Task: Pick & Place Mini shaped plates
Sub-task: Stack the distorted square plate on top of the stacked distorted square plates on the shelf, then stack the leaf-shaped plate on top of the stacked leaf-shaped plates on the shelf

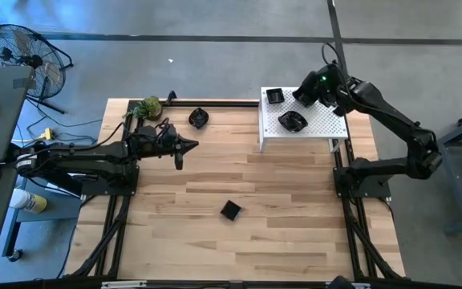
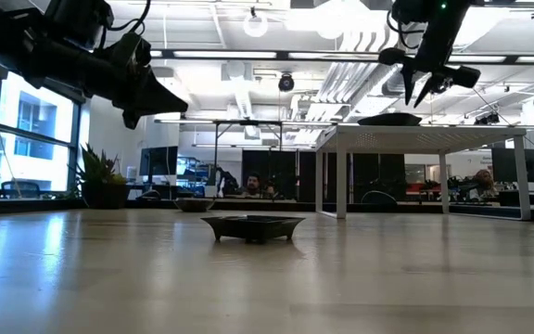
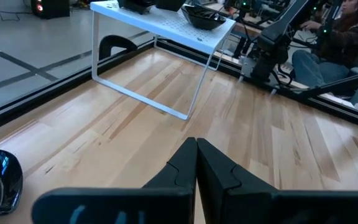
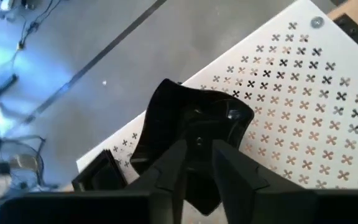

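I see the wood table (image 1: pixel 279 225) w/ a white perforated rack (image 1: pixel 323 120) at its far right corner. My right gripper (image 4: pixel 197 163) hovers over the rack, fingers slightly apart, straddling a wavy plate (image 4: pixel 194 134) below them; can't tell if they touch it. A square plate (image 1: pixel 274 96) sits near the rack's far-left corner. My left gripper (image 3: pixel 196 163) is shut, empty, above the table's left-center. Two more plates on the table: one (image 1: pixel 198 119) near the far edge, one (image 1: pixel 230 210) mid-table. A green potted plant (image 1: pixel 150 106) is at the far left.
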Robot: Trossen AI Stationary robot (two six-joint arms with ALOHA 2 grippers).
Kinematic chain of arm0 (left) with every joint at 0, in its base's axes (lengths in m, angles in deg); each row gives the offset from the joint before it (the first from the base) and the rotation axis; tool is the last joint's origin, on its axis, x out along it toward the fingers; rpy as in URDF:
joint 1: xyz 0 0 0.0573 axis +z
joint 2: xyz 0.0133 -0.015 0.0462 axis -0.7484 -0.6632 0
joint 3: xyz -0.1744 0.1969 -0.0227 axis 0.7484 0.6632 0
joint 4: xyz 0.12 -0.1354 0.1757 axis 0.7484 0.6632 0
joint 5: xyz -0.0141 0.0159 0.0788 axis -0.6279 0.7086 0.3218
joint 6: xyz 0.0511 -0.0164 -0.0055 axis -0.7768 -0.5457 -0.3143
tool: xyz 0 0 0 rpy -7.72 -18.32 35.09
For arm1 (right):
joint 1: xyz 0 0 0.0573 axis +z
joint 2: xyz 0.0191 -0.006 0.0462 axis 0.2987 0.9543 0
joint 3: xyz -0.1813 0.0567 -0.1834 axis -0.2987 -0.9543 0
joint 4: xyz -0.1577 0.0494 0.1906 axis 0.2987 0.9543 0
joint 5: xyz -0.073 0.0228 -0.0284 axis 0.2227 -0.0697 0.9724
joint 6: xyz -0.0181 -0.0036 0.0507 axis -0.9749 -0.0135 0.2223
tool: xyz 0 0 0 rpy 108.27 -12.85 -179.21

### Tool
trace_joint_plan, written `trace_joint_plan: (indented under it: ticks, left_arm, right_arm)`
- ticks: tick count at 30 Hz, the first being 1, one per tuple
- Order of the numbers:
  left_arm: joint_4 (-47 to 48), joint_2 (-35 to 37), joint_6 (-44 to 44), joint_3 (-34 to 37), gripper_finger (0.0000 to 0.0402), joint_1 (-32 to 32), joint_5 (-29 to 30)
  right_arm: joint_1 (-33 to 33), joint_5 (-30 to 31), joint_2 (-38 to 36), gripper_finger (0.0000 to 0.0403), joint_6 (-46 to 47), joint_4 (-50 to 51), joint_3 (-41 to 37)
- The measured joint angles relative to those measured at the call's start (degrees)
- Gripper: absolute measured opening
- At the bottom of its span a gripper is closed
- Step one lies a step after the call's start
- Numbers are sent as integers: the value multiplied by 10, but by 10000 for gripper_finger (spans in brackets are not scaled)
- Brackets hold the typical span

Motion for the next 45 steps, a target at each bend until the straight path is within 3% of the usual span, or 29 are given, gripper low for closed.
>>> trace_joint_plan:
  ticks: [5,8,10,15,21,28,36,40,45]
  left_arm:
    - [-5,0,8,0,1,0,2]
    - [-5,0,51,0,1,0,-10]
    - [1,0,62,-3,1,0,0]
    - [92,0,72,-53,1,1,50]
    - [239,-19,74,-154,1,62,55]
    - [268,-97,121,-188,1,206,-76]
    - [278,-223,245,-199,11,295,-96]
    - [290,-284,256,-241,54,301,-93]
    - [314,-350,280,-297,116,300,-25]
  right_arm:
    - [2,-44,-10,99,-125,-16,0]
    - [21,-88,-27,86,-211,-21,0]
    - [54,-84,-37,64,-250,-19,0]
    - [171,-20,-49,6,-316,-21,0]
    - [320,89,-48,15,-326,-58,0]
    - [442,171,-47,5,-343,-86,0]
    - [478,171,-47,4,-357,-89,0]
    - [480,161,-47,5,-382,-89,0]
    - [480,159,-47,3,-406,-89,0]
